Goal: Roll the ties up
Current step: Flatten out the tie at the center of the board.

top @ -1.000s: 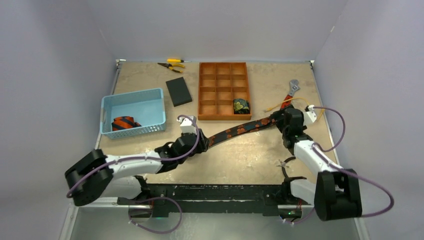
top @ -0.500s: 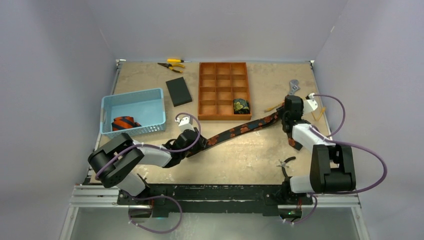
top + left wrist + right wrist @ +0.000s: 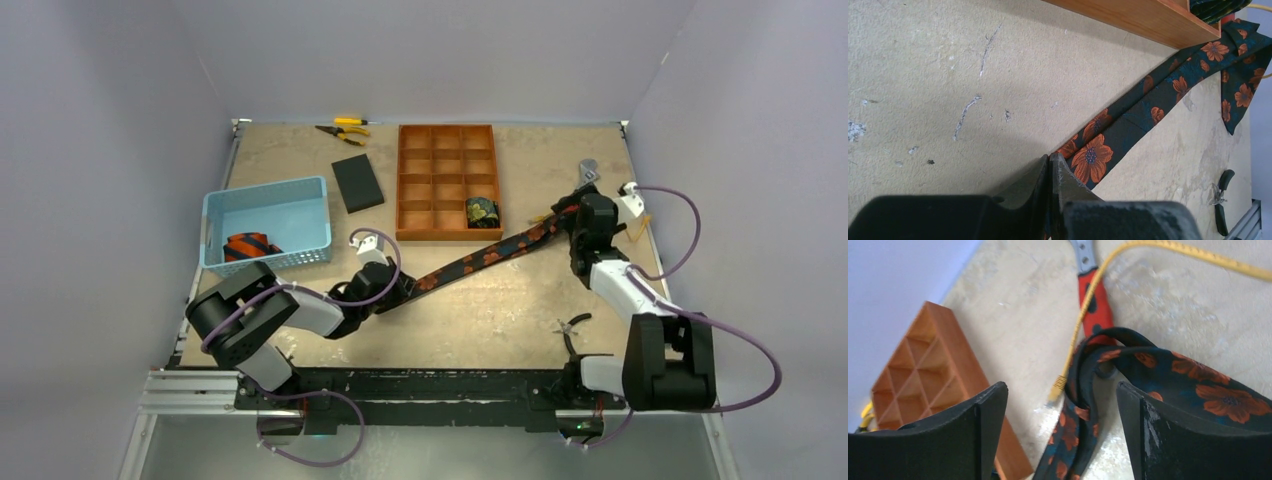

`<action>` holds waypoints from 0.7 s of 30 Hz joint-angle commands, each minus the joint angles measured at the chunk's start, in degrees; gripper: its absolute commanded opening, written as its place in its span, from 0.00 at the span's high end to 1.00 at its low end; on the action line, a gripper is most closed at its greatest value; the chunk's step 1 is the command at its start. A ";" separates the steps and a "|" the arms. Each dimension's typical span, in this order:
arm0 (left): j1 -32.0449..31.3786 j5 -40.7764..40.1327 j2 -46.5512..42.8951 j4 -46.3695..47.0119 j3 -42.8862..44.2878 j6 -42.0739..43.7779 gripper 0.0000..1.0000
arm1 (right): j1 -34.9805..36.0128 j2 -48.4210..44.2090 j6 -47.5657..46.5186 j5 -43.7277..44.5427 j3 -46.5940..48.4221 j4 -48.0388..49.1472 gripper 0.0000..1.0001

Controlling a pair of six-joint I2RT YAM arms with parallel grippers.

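Up on the overhead camera, the floral tie [image 3: 480, 258] lies stretched diagonally across the surface [image 3: 500, 320] between the left end effector [image 3: 397, 290] and the right end effector [image 3: 578, 215]. My guess is that's to straighten it for rolling. The orange tray [image 3: 400, 185] has a rolled green-gold tie [image 3: 482, 211] in its near right compartment, and the blue basket [image 3: 266, 187] holds a rolled striped tie [image 3: 250, 246].

Left wrist cam: the end effector [image 3: 1050, 165] is clamped tight on the tie's [image 3: 1128, 110] near end.

Right wrist cam: the end effector [image 3: 1060, 390] is spread wide and gripping nothing. The tie's [image 3: 1208, 390] looped far end sits just ahead, beside a yellow cord [image 3: 1080, 325] and a red-handled wrench [image 3: 1095, 305].
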 commanded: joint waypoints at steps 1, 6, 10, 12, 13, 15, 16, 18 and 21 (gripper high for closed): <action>0.13 1.47 0.70 -11.13 -3.72 1.35 0.97 | -4.28 2.40 5.24 -4.91 -2.32 -3.13 0.15; 0.14 0.26 -1.30 -11.85 -5.46 1.35 1.00 | -8.26 4.51 8.47 -9.15 -3.13 -0.63 0.14; 0.15 -0.02 -1.81 -12.21 -6.19 1.36 1.00 | -10.75 9.04 11.23 -12.38 -0.82 1.02 0.16; 0.13 -0.02 -1.90 -12.22 -6.56 1.35 1.00 | -10.83 11.14 12.44 -13.53 0.51 1.69 0.17; 0.15 -0.10 -1.92 -12.22 -6.65 1.42 1.00 | -10.90 12.12 13.02 -13.94 1.17 1.87 0.17; 0.11 -0.24 -1.97 -12.46 -6.91 1.48 1.00 | -10.97 13.82 13.79 -14.50 2.37 2.10 0.19; 0.15 -0.32 -2.07 -12.63 -7.05 1.52 1.00 | -11.03 14.58 14.23 -14.83 2.94 2.10 0.20; 0.15 -0.45 -2.45 -12.96 -7.40 1.53 1.00 | -11.08 15.07 14.52 -15.41 3.31 2.62 0.21; 0.15 -0.64 -3.29 -13.34 -7.84 1.39 1.00 | -11.25 14.34 14.70 -16.17 2.37 5.62 0.27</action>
